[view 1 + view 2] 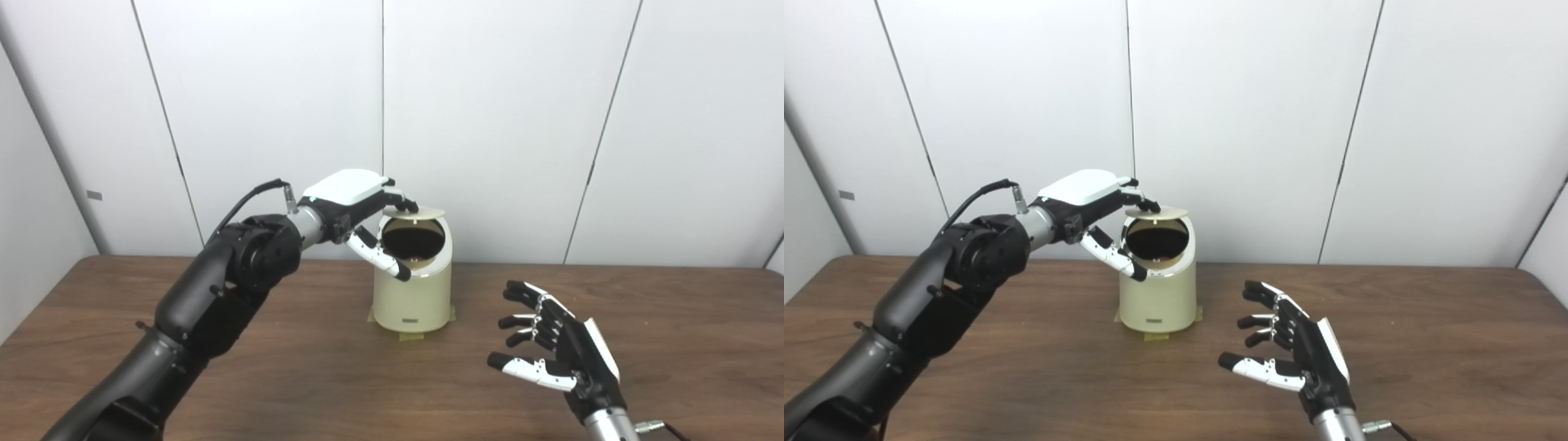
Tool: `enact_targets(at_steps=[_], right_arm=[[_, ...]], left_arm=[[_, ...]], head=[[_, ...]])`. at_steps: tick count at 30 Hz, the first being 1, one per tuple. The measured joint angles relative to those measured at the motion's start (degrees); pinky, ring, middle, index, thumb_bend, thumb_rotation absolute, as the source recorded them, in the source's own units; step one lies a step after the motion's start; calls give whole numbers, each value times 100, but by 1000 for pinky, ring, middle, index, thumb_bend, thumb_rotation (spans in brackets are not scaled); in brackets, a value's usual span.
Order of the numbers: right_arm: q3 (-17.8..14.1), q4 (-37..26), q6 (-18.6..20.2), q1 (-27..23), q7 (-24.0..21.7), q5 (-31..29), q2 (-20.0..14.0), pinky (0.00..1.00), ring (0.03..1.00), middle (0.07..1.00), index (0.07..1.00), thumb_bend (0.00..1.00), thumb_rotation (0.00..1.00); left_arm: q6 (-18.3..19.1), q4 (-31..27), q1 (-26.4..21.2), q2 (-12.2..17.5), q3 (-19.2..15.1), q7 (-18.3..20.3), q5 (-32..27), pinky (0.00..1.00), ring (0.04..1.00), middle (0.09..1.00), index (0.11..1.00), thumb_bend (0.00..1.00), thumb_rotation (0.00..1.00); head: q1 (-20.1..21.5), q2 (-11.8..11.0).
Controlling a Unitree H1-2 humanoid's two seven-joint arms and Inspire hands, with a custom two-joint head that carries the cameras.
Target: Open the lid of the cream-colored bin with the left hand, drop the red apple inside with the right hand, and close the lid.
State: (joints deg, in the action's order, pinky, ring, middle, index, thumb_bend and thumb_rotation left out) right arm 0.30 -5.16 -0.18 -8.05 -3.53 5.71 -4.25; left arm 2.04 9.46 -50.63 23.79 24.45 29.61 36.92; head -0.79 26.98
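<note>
The cream-colored bin stands upright at the middle of the table, toward the back. Its round lid is swung up and lies flat above the dark opening. My left hand reaches in from the left. Its fingers curl on the lid's left edge and its thumb hangs free in front of the opening's lower left rim. A faint reddish spot low inside the opening may be the apple; no apple shows anywhere else. My right hand hovers open and holds nothing, to the front right of the bin.
The brown wooden table runs the full width of the view, with white wall panels close behind the bin. Yellowish tape shows under the bin's base. A cable loops off my left wrist.
</note>
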Motion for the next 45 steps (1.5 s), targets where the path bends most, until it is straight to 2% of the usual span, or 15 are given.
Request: enact_targets(at_steps=[10, 18, 30, 45], right_arm=[[36, -56, 99, 1, 2, 113, 7, 490, 629, 805, 789, 709, 227], [45, -87, 182, 1, 2, 135, 6, 495, 635, 810, 796, 713, 256], [48, -213, 236, 3, 3, 138, 30, 492, 629, 811, 790, 699, 236], [42, -217, 235, 4, 4, 136, 33, 456, 605, 806, 792, 668, 259]], left_arm=[[-275, -39, 84, 15, 76, 49, 266, 1000, 1000, 835, 836, 1000, 507], [-284, -213, 207, 14, 114, 217, 432, 1000, 1000, 824, 830, 1000, 483], [-501, -231, 305, 46, 428, 236, 1011, 1000, 1000, 856, 848, 1000, 517], [-459, -244, 366, 30, 523, 266, 1127, 1000, 1000, 838, 837, 1000, 520]], head=[[26, 61], [26, 88], [44, 123], [61, 149]])
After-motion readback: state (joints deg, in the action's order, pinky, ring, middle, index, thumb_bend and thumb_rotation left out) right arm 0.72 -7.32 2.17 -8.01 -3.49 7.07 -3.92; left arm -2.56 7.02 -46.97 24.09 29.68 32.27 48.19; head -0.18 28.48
